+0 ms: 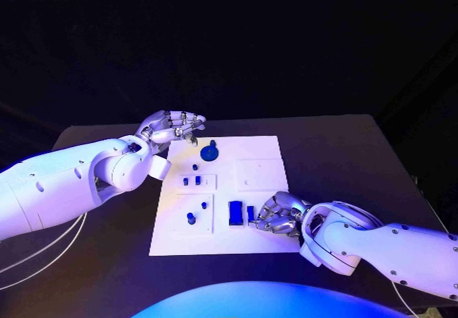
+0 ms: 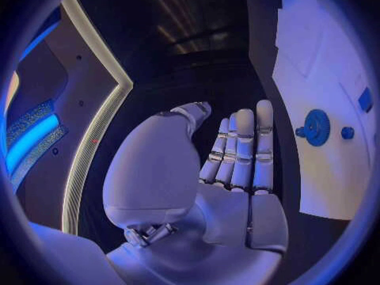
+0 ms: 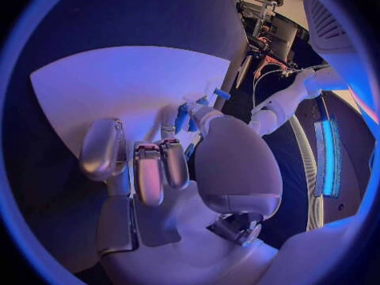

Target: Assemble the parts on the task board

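You have the task board [image 1: 257, 199] mid-worktop with most parts loose: a gear [image 1: 210, 153] at its far end. Your left hand [image 1: 175, 126] hovers empty, fingers apart; your right hand [image 1: 276, 213] curls empty near a blue block [image 1: 251, 213].

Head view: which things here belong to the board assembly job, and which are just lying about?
Part of the job:
- task board
- blue gear
- small blue pegs
- blue block by the right hand
- left hand, at the board's far corner

Just lying about:
- black table
- white cables along the left arm
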{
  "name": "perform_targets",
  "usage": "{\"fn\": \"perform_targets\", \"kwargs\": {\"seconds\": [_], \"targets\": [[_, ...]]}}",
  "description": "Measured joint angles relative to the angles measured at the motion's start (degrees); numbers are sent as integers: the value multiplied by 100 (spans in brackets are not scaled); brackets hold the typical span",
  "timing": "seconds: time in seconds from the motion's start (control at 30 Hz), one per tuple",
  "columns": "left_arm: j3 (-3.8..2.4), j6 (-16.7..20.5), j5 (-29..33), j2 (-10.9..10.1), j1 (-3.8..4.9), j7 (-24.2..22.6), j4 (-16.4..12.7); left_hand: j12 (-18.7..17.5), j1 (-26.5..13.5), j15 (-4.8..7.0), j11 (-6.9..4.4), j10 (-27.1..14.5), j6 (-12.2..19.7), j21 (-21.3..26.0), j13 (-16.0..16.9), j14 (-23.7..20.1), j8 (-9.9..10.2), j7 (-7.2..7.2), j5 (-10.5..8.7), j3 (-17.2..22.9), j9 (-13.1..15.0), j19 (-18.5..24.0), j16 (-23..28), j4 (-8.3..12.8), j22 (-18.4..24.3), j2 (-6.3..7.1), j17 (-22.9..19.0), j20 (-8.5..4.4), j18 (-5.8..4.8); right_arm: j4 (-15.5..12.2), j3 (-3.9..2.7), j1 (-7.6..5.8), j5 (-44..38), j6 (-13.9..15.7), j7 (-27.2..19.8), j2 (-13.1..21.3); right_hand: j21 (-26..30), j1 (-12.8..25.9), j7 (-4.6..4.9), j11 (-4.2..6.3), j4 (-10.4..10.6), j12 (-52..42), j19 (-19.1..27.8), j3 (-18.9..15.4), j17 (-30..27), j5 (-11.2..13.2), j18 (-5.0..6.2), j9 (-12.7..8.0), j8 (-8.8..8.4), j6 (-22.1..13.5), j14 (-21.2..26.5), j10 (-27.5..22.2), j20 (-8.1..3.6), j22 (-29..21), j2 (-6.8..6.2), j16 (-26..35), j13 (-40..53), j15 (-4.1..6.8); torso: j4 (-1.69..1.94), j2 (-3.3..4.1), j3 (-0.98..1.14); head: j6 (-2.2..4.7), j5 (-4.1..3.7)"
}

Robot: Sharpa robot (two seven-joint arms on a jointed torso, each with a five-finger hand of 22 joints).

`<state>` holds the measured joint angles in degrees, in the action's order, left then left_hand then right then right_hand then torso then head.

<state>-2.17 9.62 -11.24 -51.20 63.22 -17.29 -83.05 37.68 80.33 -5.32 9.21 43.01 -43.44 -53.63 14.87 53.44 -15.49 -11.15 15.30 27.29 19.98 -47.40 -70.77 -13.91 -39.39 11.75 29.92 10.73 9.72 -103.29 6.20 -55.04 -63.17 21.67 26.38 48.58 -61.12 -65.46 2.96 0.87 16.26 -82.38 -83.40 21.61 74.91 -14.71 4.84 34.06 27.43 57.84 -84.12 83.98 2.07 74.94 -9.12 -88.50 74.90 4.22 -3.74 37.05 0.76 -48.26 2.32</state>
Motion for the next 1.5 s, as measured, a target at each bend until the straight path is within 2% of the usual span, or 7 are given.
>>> {"fn": "perform_targets", "kwargs": {"seconds": [0.37, 1.03, 1.1, 1.2, 1.37, 1.43, 1.5], "targets": [[0, -4, -2, -4, 0, 0, -2, 24, 0, 0, 0, 0, 0, 0, 0, 0, 0, 0, 0, 0, 0, 0, -21, 0, 0, 0, -7, 0, 0, 67, -9, -8, -12, 2, 9, -34, 0, -371, -2, 0, -162, 0, 0, 124, 0, -4, 0, 5, 6, 2, 20, 0, 0, -1, 104, 0, 5, 20, 1, -1, 4, -25, -2], [0, -7, -6, -10, 0, 2, 5, 24, 0, 0, 0, 0, 0, 0, -4, 0, 0, 0, 0, 0, 0, 0, -21, 0, 0, 0, -6, 0, 0, 1, -10, -18, 16, 128, -102, 50, 119, -370, 2, 0, -105, 45, 10, 140, -1, -4, 0, 3, -38, -3, 20, 0, -10, -2, 103, 21, 3, 20, -2, -9, -9, -3, -3], [0, -5, -7, -11, 0, 2, 5, 24, 0, 0, 0, 0, 0, 0, -4, 0, -10, 0, 0, 0, 0, 0, -21, 0, 0, 0, -6, 0, 0, 21, -12, -57, 90, 231, -216, 64, 548, -293, 79, 0, -35, 267, 126, 133, -1, -4, 0, -29, -140, -166, 20, 0, -3, -2, 26, 130, 3, 20, -4, -14, -13, 12, -1], [0, -1, -6, -10, -1, -7, 12, 24, 0, 0, 0, 0, 0, 26, -9, -1, -22, 0, 0, 0, 0, 0, -21, 0, 0, 0, -15, 0, 0, 94, -18, -129, 299, 435, -521, 97, 930, -245, 204, -122, 6, 423, 218, 96, -1, -4, 0, -101, -321, -411, 9, -4, 72, -2, -63, 206, 3, -78, -5, -23, -27, 41, 2], [0, 2, 25, -5, -3, -49, 33, 64, 0, -33, 22, -22, 21, 289, -45, -392, -58, -21, 0, -23, 0, 204, 225, -28, 110, 0, -156, 53, 0, 324, -18, -291, 827, 768, -1343, 154, 1531, -411, 308, -232, -47, 685, 363, 148, -1, -5, 96, -165, -505, -555, 10, -81, 151, -3, -71, 346, 3, -136, -12, -55, -62, 88, -6], [0, 3, 63, 3, -4, -74, 60, 89, 0, -56, 32, -32, 43, 473, -60, -577, -91, 0, 0, -30, -7, 316, 410, -63, 205, 0, -262, 88, -1, 487, -17, -390, 1079, 887, -1762, 160, 1940, -489, 319, -248, -85, 896, 486, 187, 1, -5, 182, -173, -540, -567, 14, -234, 161, -3, -38, 476, 3, -140, -14, -71, -84, 117, -15], [0, 5, 106, 13, -5, -98, 94, 113, 0, -100, 53, -53, 43, 790, -88, -843, -118, 1, 0, -42, -12, 469, 713, -75, 377, 0, -434, 139, 0, 672, -20, -480, 1316, 970, -2130, 158, 3346, -683, 390, -288, -156, 1728, 915, 260, -578, -5, 407, -181, -623, -641, 41, -726, 202, -60, -31, 976, -160, -229, -17, -96, -116, 156, -18]]}}
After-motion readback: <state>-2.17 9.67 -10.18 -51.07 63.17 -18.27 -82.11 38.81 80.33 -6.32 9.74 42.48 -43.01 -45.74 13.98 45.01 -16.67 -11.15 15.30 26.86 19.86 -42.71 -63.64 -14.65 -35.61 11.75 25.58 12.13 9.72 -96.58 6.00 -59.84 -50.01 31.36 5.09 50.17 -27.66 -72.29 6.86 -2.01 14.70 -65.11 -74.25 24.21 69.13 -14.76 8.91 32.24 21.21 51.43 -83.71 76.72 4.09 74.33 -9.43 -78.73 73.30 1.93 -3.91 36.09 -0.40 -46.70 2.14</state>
